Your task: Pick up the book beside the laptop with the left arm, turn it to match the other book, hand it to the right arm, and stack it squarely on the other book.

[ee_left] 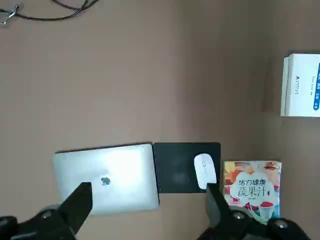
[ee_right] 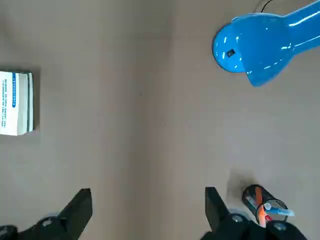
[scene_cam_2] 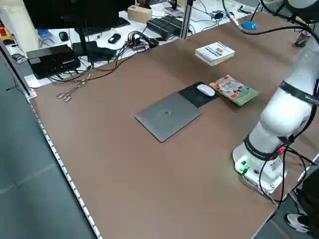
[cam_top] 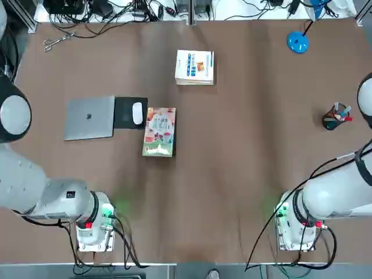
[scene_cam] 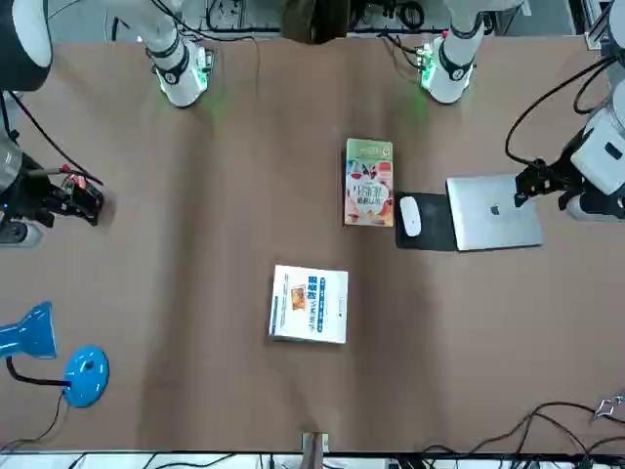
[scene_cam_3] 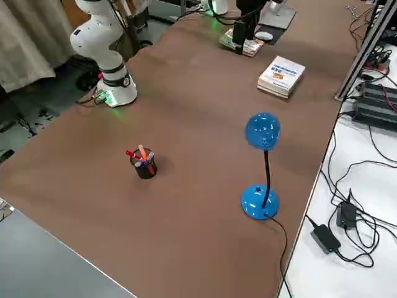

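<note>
The colourful book [cam_top: 159, 132] lies flat on the table [cam_top: 232, 192], its green-banded edge toward the robot, just beside the black mouse pad [cam_top: 125, 120]. On the pad rests a white mouse [cam_top: 137, 113]; at the pad's other side lies the closed laptop [cam_top: 90, 118]. The left gripper [ee_left: 150, 196] hangs above the table near the laptop, its claw spread and empty. The right gripper [ee_right: 149, 201], likewise spread and empty, hangs above the table's right side. There an open-topped black cup [scene_cam_3: 144, 169] stands upright, containing several pens [scene_cam_3: 142, 153], orange, red and light blue among them, their ends projecting above the rim. Farther off lies the white book [cam_top: 195, 67], cover up; beyond, at right, stands a blue lamp [scene_cam_3: 263, 131].
</note>
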